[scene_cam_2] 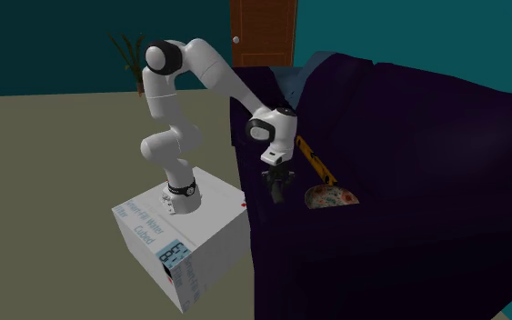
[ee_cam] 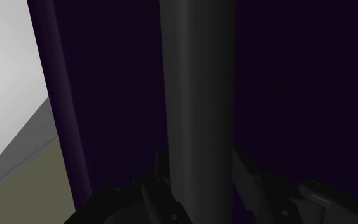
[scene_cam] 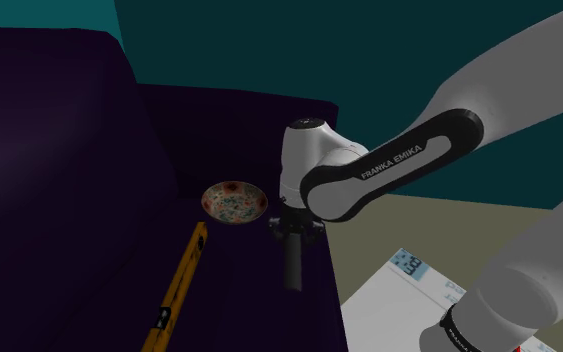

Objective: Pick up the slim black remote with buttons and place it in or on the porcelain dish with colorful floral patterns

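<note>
Centrally, the black gripper point(scene_cam: 294, 230) hangs from the white arm point(scene_cam: 529, 70) with its fingers clasped on the slim dark remote point(scene_cam: 294, 266), which points roughly level from the jaws along the dark purple sofa point(scene_cam: 59, 180). Wrist view: the remote point(ee_cam: 196, 89) runs as a plain dark grey bar away from the gripper point(ee_cam: 199, 173), with a finger point(ee_cam: 242, 175) pressed against each long side. The floral dish point(scene_cam: 234, 202), a shallow bowl with a pale inside and red, green and blue flowers, sits on the sofa seat. The held remote is just beside the dish, on the shoulder view's right, and not over it. Whether the remote touches the cushion cannot be told. A yellow spirit level point(scene_cam: 184, 280) lies on the seat, one end near the dish. Second exterior view: the gripper point(scene_cam_2: 277, 182) stands just left of the dish point(scene_cam_2: 329, 196), the level point(scene_cam_2: 314, 156) lies beyond the dish, and the white stand point(scene_cam_2: 185, 236) rests on the floor, well apart from the dish.
</note>
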`<state>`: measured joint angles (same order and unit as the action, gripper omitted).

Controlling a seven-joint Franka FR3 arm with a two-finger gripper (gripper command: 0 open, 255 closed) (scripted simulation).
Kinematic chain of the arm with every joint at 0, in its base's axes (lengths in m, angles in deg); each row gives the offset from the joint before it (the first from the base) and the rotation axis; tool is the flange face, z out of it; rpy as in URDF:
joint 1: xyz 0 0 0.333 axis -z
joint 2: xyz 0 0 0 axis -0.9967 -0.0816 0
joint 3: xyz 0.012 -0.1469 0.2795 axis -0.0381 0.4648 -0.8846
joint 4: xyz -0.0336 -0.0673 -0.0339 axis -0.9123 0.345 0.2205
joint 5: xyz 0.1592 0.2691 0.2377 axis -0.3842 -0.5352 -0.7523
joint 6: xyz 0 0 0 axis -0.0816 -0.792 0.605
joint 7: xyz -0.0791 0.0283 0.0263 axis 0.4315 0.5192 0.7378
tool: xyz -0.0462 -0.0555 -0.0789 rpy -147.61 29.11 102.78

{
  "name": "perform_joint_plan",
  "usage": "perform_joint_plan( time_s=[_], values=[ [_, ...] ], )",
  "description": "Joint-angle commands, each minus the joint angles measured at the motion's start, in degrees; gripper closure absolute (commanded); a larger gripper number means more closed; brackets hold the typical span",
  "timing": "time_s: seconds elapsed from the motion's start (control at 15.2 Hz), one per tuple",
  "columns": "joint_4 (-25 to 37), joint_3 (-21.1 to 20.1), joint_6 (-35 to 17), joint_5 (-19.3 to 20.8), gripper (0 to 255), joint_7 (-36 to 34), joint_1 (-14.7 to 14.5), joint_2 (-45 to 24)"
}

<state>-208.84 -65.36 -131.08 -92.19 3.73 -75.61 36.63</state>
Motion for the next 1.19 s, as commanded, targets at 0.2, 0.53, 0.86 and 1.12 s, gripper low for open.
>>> perform_joint_plan(
  time_s=[0.2,0.53,0.86,1.12],
  values=[
    [1.3,0.8,4.1,-1.8,255,1.5,-0.5,3.0],
    [3.1,1.8,8.5,-3.2,255,2.7,-1.0,6.0],
    [5.1,2.8,12.9,-4.0,255,3.6,-1.3,8.5],
    [7.0,3.5,16.3,-4.4,255,4.1,-1.5,10.1]
  ],
)
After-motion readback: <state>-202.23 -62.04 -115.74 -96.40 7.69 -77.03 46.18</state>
